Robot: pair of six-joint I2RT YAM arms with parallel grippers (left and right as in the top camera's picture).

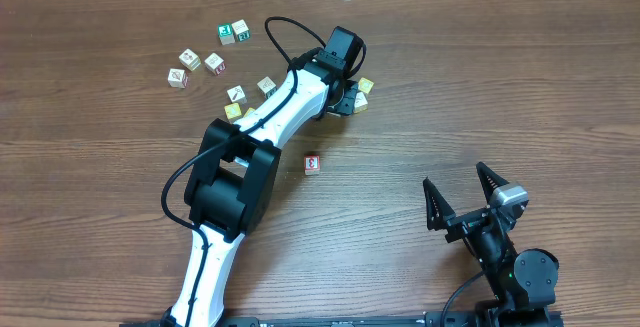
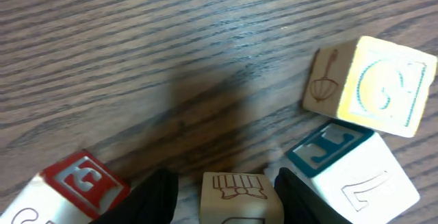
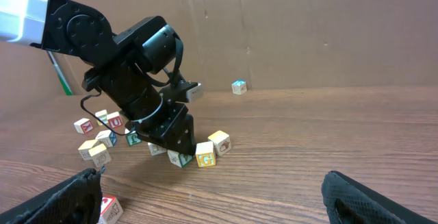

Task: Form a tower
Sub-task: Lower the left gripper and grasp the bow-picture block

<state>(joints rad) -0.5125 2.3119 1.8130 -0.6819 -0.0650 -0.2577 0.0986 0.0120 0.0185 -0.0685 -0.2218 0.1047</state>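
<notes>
Cream wooden cube (image 2: pixel 241 196), picture-faced, sits between the narrowly parted jaws of the left gripper (image 2: pixel 228 186), near the yellow G cube (image 2: pixel 383 87). Tower: no stack discernible. Step, judged: releasing 1 placed cube. Next: a straight lift clear, no nudging. Right gripper (image 1: pixel 462 197): wide, empty.

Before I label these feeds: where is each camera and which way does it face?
Overhead: above the table, looking straight down; left arm and right gripper show.
Left wrist: on the left arm, close over the table; left fingers flank a cream cube.
Right wrist: low, looking level across the table at the left arm; right fingers in bottom corners.
Shared: both wrist views show the G cube.
</notes>
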